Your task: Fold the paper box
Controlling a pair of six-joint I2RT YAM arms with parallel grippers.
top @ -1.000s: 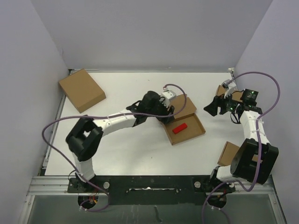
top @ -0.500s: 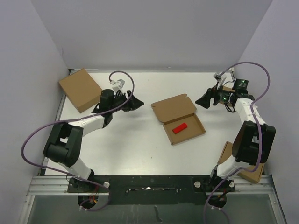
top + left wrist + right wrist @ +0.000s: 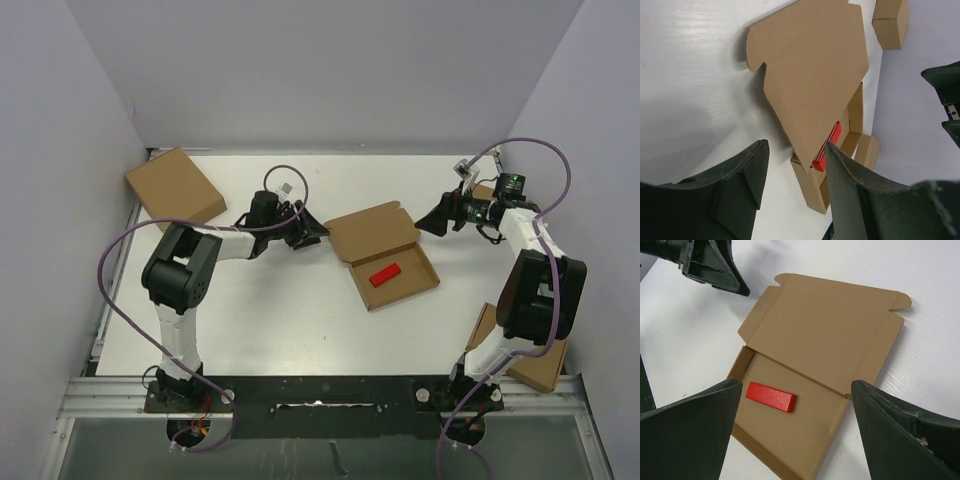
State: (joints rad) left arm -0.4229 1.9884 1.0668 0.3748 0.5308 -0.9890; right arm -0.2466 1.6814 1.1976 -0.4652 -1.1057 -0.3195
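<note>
The paper box (image 3: 372,232) lay near the middle of the desk (image 3: 280,320) with its lid open and a small red block (image 3: 385,274) resting in the shallow tray. The left end effector (image 3: 314,233) hovered just beside the lid's left edge, jaws partly apart and empty. The right end effector (image 3: 430,220) sat off the box's right side, jaws spread wide, holding nothing.

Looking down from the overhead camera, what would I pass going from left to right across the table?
A closed cardboard box → left gripper → paper box, lying open with a red block inside → right gripper.
</note>
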